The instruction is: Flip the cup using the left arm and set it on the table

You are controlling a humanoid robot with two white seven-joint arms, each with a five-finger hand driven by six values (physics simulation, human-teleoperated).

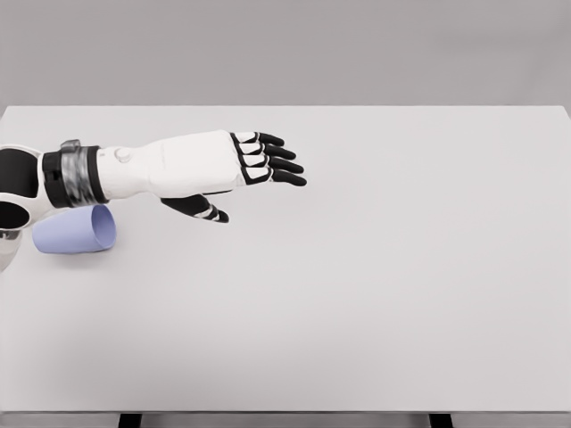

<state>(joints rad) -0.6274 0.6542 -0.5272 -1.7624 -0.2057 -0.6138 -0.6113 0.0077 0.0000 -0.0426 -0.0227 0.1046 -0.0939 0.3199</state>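
White table (375, 294) fills the head view under a plain grey wall, bare apart from one object at its left side. Seen from the head camera, the pale blue cup (75, 231) lies on its side near the left edge, long axis running left to right, its open mouth facing right. The left hand (234, 171) hovers out toward the table's middle, fingers (278, 164) stretched nearly straight and thumb hanging below, holding nothing. The cup sits behind the fingertips, under the forearm near the wrist, so the hand would probably need to draw back leftward and down to reach it. No right arm shows.
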